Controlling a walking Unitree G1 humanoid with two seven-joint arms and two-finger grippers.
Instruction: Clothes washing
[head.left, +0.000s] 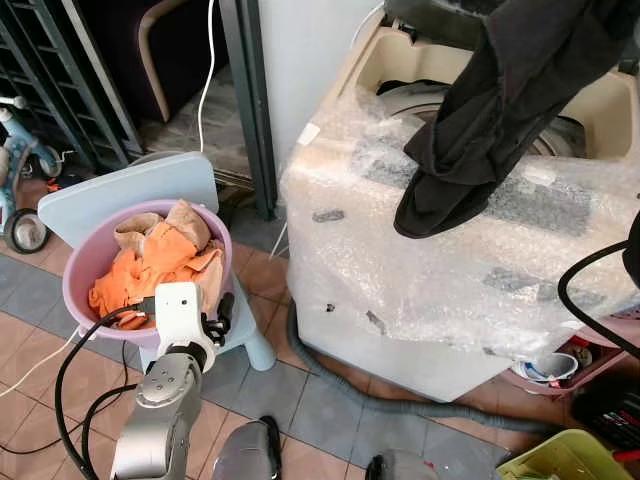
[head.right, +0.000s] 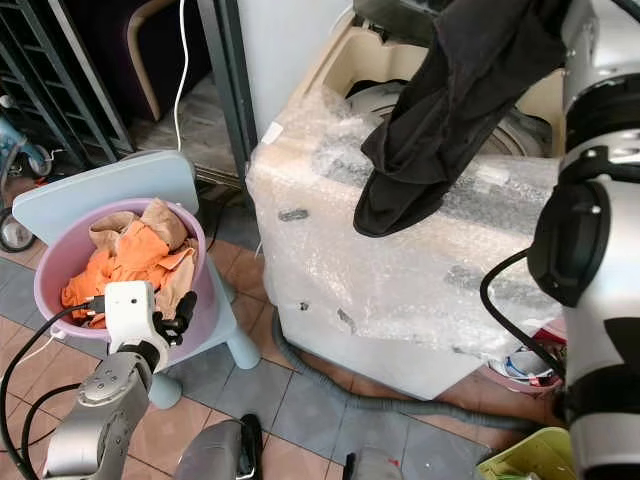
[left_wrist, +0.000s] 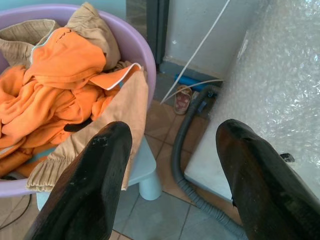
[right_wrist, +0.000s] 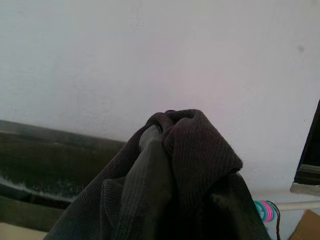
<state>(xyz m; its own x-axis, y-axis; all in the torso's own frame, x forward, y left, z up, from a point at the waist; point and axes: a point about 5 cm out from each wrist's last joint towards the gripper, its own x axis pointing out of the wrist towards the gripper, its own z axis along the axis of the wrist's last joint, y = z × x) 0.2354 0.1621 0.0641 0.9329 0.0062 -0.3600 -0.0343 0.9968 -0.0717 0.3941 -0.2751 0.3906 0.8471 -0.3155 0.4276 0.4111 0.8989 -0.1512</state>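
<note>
Dark clothing (head.left: 490, 110) hangs bunched in the right end effector (right_wrist: 167, 130), at 1 o'clock above the washing machine (head.left: 450, 260), whose bubble-wrapped top stands open. At 9 o'clock, a purple basin (head.left: 80, 270) of orange and tan clothes (head.left: 150, 260) sits on a pale blue chair (head.left: 120, 195). Just beside it, the left end effector (left_wrist: 170, 175) hovers with fingers spread, released. A grey hose (head.left: 400, 400) crosses the tiled floor (head.left: 300, 400).

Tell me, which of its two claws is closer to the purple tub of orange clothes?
Left. The left gripper hovers open beside the purple tub; the right gripper holds a dark garment above the washing machine.
</note>
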